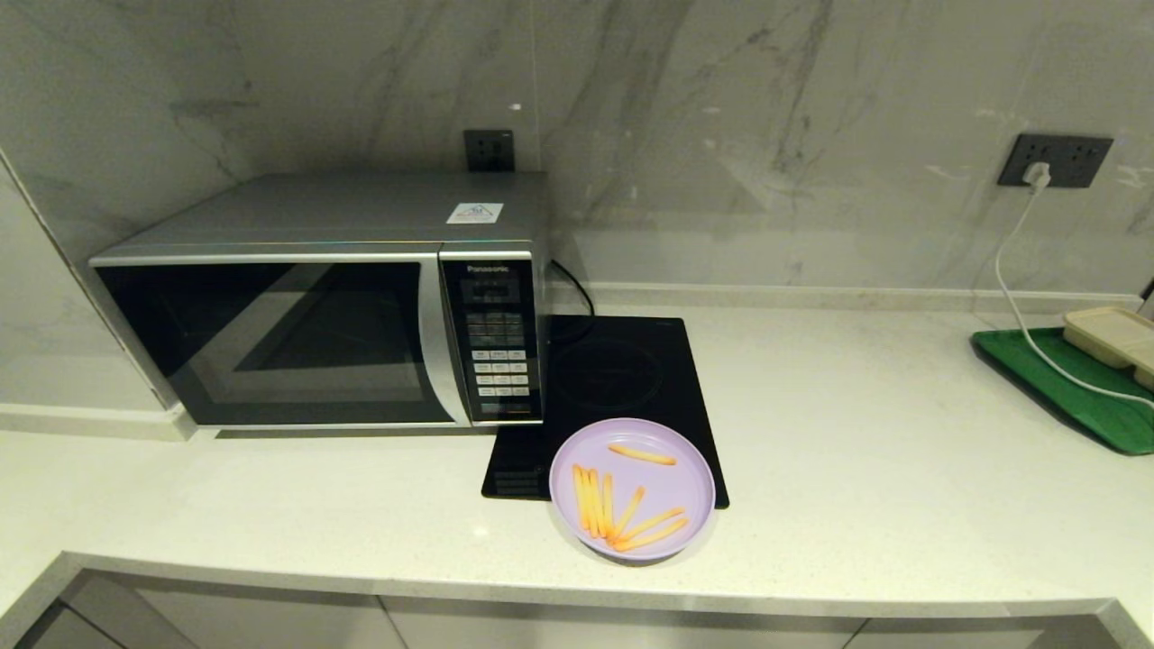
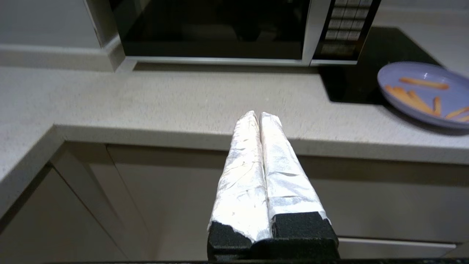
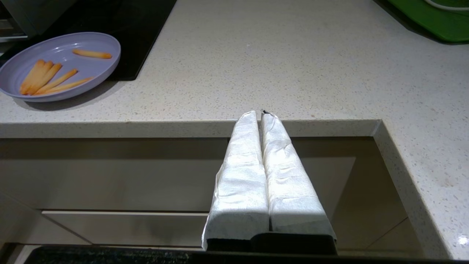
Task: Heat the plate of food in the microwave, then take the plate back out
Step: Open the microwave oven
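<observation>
The pale lilac plate of food (image 1: pixel 631 488) with several orange fries rests half on the black cooktop (image 1: pixel 613 370), half on the counter, just right of the microwave (image 1: pixel 325 306). The silver Panasonic microwave has its dark glass door closed. Neither arm shows in the head view. My left gripper (image 2: pixel 259 114) is shut and empty, held low before the counter's front edge, with the microwave (image 2: pixel 220 33) ahead and the plate (image 2: pixel 425 91) off to its right. My right gripper (image 3: pixel 259 114) is also shut and empty at the counter edge, the plate (image 3: pixel 62 69) lying to its left.
A green tray (image 1: pixel 1073 388) with a beige container (image 1: pixel 1113 335) sits at the far right of the counter. A white cable (image 1: pixel 1014 288) runs from a wall socket across it. Cabinet fronts (image 3: pixel 110 176) lie below the counter edge.
</observation>
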Robot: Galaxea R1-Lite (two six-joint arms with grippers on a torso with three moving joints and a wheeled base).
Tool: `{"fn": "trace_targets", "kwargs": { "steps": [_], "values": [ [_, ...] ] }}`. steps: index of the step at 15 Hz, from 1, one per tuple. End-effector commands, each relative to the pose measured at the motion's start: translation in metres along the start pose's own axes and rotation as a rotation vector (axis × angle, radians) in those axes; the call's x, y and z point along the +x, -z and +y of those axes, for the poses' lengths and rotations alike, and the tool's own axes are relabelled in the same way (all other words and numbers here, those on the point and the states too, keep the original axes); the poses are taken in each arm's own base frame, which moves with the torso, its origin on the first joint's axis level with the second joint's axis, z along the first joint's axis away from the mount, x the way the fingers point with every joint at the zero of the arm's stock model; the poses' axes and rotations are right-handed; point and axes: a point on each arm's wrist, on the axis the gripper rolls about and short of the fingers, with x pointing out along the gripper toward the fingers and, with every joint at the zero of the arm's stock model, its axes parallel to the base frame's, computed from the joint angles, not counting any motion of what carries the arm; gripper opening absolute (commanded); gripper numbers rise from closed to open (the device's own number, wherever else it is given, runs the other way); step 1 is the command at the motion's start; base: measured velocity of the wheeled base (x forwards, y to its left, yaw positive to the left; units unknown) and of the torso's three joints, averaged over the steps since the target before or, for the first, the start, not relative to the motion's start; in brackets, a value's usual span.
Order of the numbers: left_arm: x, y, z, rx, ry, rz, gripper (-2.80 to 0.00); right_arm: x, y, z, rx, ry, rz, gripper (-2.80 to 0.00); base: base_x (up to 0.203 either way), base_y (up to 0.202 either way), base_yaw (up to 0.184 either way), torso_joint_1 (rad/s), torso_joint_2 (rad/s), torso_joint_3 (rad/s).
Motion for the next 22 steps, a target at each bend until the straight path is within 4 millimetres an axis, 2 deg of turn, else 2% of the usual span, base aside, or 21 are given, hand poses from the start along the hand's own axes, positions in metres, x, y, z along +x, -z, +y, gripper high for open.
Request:
{"fn": "trace_targets", "kwargs": {
  "steps": [1, 4, 5, 6, 8, 10, 12, 14, 16, 18, 20, 21, 22],
  "values": [
    [-0.009, -0.029, -0.001, -0.010, 0.007, -0.057, -2.80, 0.000, 0.000, 0.000, 0.001, 0.000, 0.001, -2.80, 0.000, 0.000, 0.000, 0.000, 0.00, 0.000],
    [-0.035, -0.113, -0.005, -0.043, 0.043, -0.143, -2.80, 0.000, 0.000, 0.000, -0.002, 0.000, 0.001, -2.80, 0.000, 0.000, 0.000, 0.000, 0.00, 0.000],
    [-0.028, -0.138, -0.006, -0.053, 0.047, -0.087, -2.80, 0.000, 0.000, 0.000, 0.000, 0.000, 0.001, -2.80, 0.000, 0.000, 0.000, 0.000, 0.00, 0.000],
    [-0.007, -0.154, -0.007, -0.061, 0.043, 0.026, -2.80, 0.000, 0.000, 0.000, 0.000, 0.000, 0.001, -2.80, 0.000, 0.000, 0.000, 0.000, 0.00, 0.000],
    [0.059, -0.175, -0.010, -0.093, 0.047, 0.311, -2.80, 0.000, 0.000, 0.000, 0.000, 0.000, 0.001, -2.80, 0.000, 0.000, 0.000, 0.000, 0.00, 0.000],
    [0.127, -0.179, -0.015, -0.138, 0.084, 0.554, -2.80, 0.000, 0.000, 0.000, 0.000, 0.000, 0.001, -2.80, 0.000, 0.000, 0.000, 0.000, 0.00, 0.000],
    [0.190, -0.175, -0.024, -0.166, 0.133, 0.738, -2.80, 0.000, 0.000, 0.000, 0.000, 0.000, 0.001, -2.80, 0.000, 0.000, 0.000, 0.000, 0.00, 0.000],
    [0.239, -0.170, -0.037, -0.182, 0.180, 0.837, -2.80, 0.000, 0.000, 0.000, 0.000, 0.000, 0.001, -2.80, 0.000, 0.000, 0.000, 0.000, 0.00, 0.000],
    [0.270, -0.163, -0.050, -0.186, 0.224, 0.891, -2.80, 0.000, 0.000, 0.000, 0.000, 0.000, 0.001, -2.80, 0.000, 0.000, 0.000, 0.000, 0.00, 0.000],
    [0.283, -0.160, -0.064, -0.192, 0.295, 0.910, -2.80, 0.000, 0.000, 0.000, 0.000, 0.000, 0.001, -2.80, 0.000, 0.000, 0.000, 0.000, 0.00, 0.000],
    [0.289, -0.160, -0.060, -0.265, 0.388, 0.905, -2.80, 0.000, 0.000, 0.000, 0.000, 0.000, 0.001, -2.80, 0.000, 0.000, 0.000, 0.000, 0.00, 0.000],
    [0.291, -0.159, -0.054, -0.299, 0.425, 0.906, 0.00, 0.000, 0.000, 0.000, 0.000, 0.000, 0.001, -2.80, 0.000, 0.000, 0.000, 0.000, 0.00, 0.000],
    [0.294, -0.158, -0.047, -0.317, 0.455, 0.900, 0.00, 0.000, 0.000, 0.000, 0.000, 0.000, 0.001, -2.80, 0.000, 0.000, 0.000, 0.000, 0.00, 0.000]
  ]
}}
